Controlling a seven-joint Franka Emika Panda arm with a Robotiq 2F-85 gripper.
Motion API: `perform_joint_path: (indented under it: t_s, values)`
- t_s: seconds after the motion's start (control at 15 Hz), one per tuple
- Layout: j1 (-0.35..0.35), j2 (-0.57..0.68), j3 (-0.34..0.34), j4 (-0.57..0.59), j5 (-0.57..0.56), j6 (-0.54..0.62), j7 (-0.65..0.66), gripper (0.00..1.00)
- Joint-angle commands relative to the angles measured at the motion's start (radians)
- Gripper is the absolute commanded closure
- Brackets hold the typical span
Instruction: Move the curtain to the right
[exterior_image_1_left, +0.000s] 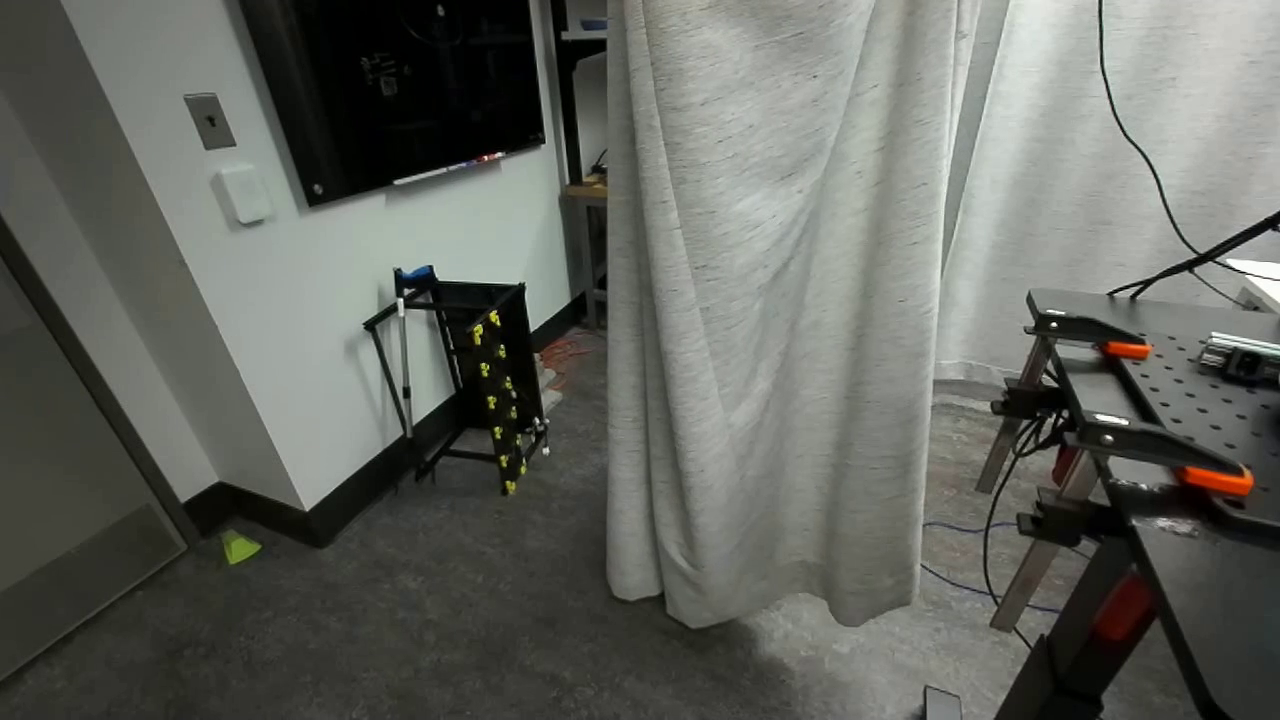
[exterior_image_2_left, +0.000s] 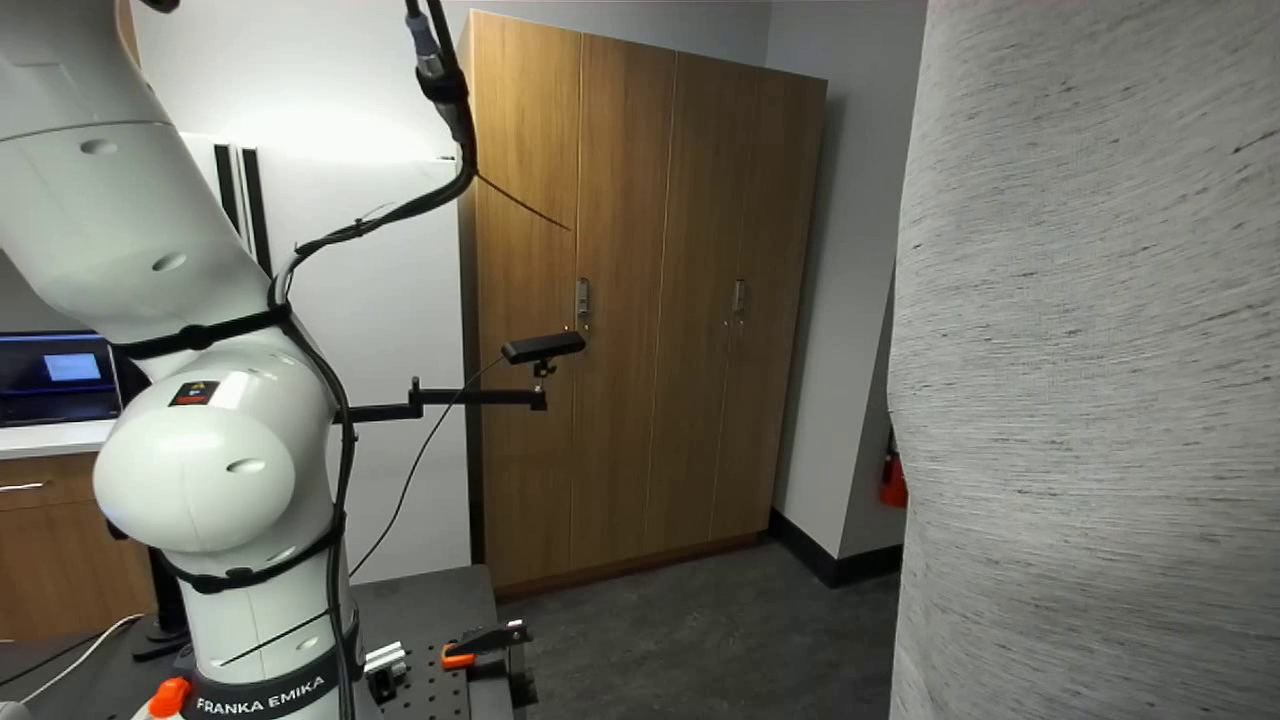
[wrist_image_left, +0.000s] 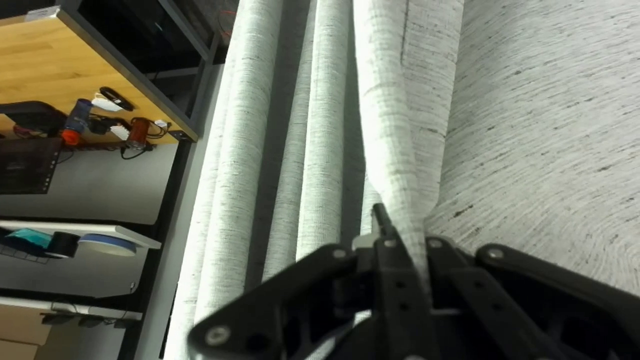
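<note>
The curtain (exterior_image_1_left: 780, 300) is tall, light grey-white woven fabric with deep vertical folds. It hangs down the middle of an exterior view almost to the floor. It also fills the right side in an exterior view (exterior_image_2_left: 1090, 360). In the wrist view the curtain (wrist_image_left: 540, 125) spreads across the middle and right, with several long folds. My gripper (wrist_image_left: 411, 245) is closed around a pinched fold of it, with fabric running between the two fingers. The finger tips are partly hidden by the cloth. The gripper is out of view in both exterior views; only part of the arm (exterior_image_2_left: 200, 460) shows.
A smoother white curtain (exterior_image_1_left: 1100, 200) hangs further back. A black table (exterior_image_1_left: 1200, 400) with orange-tipped clamps stands at the right. A black folded frame (exterior_image_1_left: 490, 370) leans by the wall. A wooden cabinet (exterior_image_2_left: 640, 300) stands behind the arm. A wooden desk (wrist_image_left: 60, 65) holds several items.
</note>
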Motion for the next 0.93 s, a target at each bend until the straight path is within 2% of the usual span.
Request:
perform_joint_path:
  t_s: [0.0, 0.33, 0.87]
  values:
    - [0.010, 0.061, -0.045, 0.069, 0.073, -0.056, -0.045, 0.99]
    - [-0.005, 0.081, -0.040, 0.087, 0.112, -0.123, -0.058, 0.99]
    - [-0.035, 0.098, 0.006, 0.102, 0.082, -0.135, -0.038, 0.99]
